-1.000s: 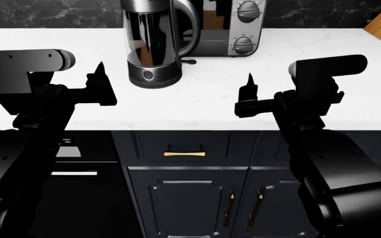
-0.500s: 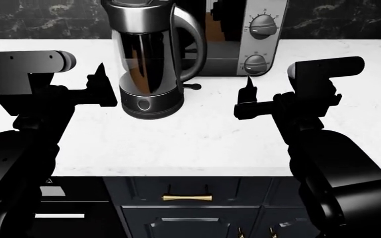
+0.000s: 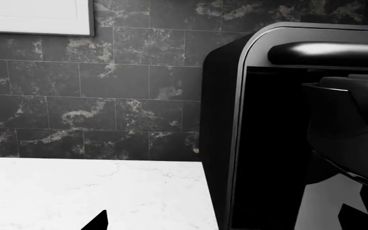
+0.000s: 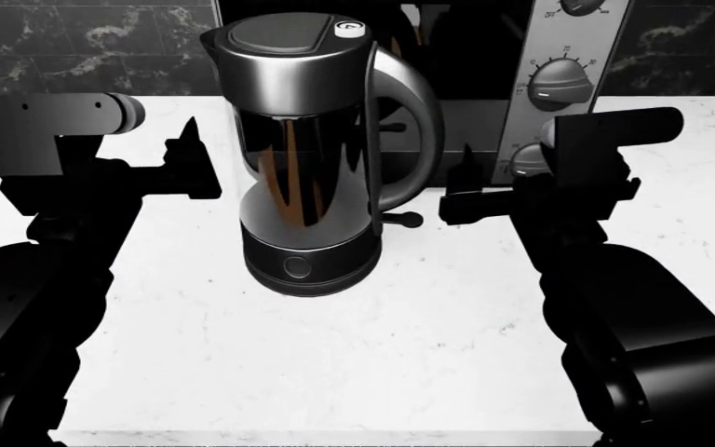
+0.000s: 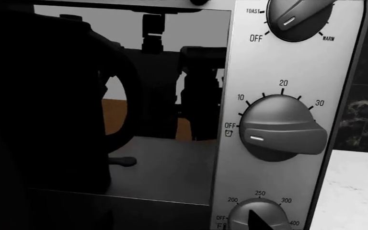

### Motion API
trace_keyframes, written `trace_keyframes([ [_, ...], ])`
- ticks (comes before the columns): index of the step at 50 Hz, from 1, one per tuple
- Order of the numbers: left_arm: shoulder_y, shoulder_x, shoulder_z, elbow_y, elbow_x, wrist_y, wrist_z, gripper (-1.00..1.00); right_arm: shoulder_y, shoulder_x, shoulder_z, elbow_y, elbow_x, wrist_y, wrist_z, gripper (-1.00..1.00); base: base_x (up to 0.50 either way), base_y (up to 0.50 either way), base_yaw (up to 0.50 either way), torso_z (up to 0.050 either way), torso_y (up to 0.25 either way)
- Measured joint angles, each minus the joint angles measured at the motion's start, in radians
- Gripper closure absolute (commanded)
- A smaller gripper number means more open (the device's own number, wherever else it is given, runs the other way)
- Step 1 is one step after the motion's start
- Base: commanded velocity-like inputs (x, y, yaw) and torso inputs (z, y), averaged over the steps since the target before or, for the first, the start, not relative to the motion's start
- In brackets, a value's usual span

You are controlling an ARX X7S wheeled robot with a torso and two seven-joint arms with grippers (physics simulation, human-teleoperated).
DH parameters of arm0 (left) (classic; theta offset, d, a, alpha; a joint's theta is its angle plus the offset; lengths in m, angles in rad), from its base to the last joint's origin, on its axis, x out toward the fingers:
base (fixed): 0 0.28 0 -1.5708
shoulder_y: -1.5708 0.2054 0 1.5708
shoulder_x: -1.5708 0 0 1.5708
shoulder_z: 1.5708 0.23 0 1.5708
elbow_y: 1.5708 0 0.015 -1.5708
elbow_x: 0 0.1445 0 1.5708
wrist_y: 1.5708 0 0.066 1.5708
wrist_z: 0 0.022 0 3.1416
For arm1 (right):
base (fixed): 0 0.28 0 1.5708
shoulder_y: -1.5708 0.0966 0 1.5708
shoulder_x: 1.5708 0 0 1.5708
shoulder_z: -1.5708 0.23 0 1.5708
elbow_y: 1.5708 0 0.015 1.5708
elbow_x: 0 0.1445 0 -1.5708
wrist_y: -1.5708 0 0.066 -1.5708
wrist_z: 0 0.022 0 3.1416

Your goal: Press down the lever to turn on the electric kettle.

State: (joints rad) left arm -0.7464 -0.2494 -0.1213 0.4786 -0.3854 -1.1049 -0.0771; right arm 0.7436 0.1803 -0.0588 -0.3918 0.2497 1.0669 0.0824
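Right end effector [image 4: 464, 191] hangs just beside the lever [image 4: 401, 220], a bit above it and not touching; its dark fingers blend into the oven [image 4: 557, 56] behind, so I cannot tell if they are wide or narrow. Left end effector [image 4: 190, 149] waits on the other side of the electric kettle [image 4: 308, 158], holding nothing, and its gap is also too dark to read. That kettle stands upright in the middle of the white counter [image 4: 370, 372], with the oven close behind it. Its lever sticks out low, under the big handle and just above the dark base. It lies flat, long from side to side, with its round knob tip pointing toward the robot's right. A push from the side could slide or tip the tall kettle. Since the lever is so small, the fingers could slip off the knob, or bump the handle above it, or hit the oven dials [image 5: 280, 132] nearby.
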Motion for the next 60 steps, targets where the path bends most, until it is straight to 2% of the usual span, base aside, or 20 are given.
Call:
trace_keyframes([
  [9, 0.0, -0.002, 0.001, 0.0, -0.005, 0.0, -0.003, -1.0, 0.002, -0.001, 0.005, 0.005, 0.001, -0.001, 0.013, -1.0, 0.0, 0.0, 0.0, 0.0, 0.0],
  [10, 0.0, -0.002, 0.001, 0.0, -0.006, 0.0, -0.004, -1.0, 0.002, -0.001, 0.005, 0.005, 0.001, -0.001, 0.014, 1.0, 0.0, 0.0, 0.0, 0.0, 0.0],
  [34, 0.004, -0.005, 0.0, 0.005, -0.02, -0.001, -0.014, -1.0, 0.005, 0.007, 0.003, -0.002, 0.016, 0.01, 0.026, 1.0, 0.0, 0.0, 0.0, 0.0, 0.0],
  [60, 0.008, -0.011, -0.004, 0.02, -0.039, -0.011, -0.024, -1.0, -0.01, 0.036, -0.024, -0.057, 0.084, 0.068, -0.028, 1.0, 0.0, 0.0, 0.0, 0.0, 0.0],
])
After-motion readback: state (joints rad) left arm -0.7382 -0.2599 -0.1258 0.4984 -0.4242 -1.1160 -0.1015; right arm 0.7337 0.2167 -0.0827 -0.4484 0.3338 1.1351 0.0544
